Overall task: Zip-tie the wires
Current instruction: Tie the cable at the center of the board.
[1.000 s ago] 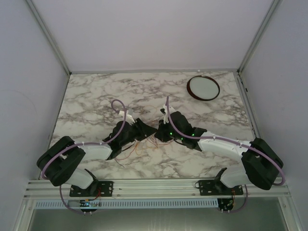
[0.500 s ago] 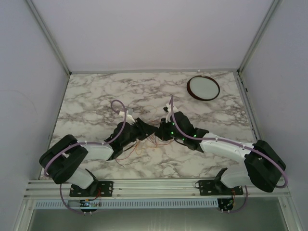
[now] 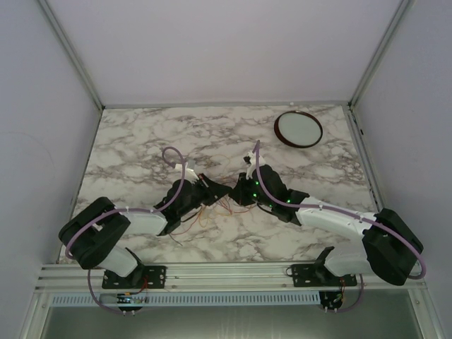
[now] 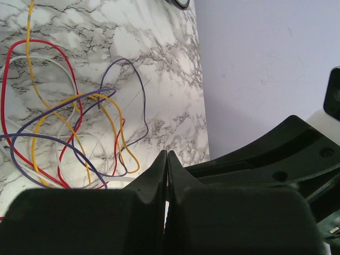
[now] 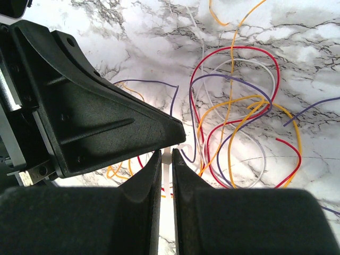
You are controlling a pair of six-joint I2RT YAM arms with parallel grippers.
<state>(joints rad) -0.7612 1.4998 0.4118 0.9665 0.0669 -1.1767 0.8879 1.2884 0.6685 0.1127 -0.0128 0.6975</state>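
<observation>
Both arms meet over the middle of the table, tip to tip. Note the change. A second ago your left gripper stood with its jaws apart, a little short of the right gripper. It has since moved in and its jaws are now pressed together, with no gap between them. The right gripper has held one setting throughout: its jaws are closed to a narrow slit with a pale strip in it, probably the zip tie. The left jaws closed right at the end of that strip, so you have probably taken its free end. The left wrist view does not confirm this.

The wires lie loose on the marble just beside and beneath the two tips. They form overlapping red, orange, purple and white loops, not gathered into a bundle and not visibly disturbed over the last second. Neither gripper holds a wire, and no strap encircles them. Judge the task as early: the tie is being handled and the bundling is yet to come.

The only container is the round dark-rimmed dish, well apart at the far right. Nothing shows in it from above.
</observation>
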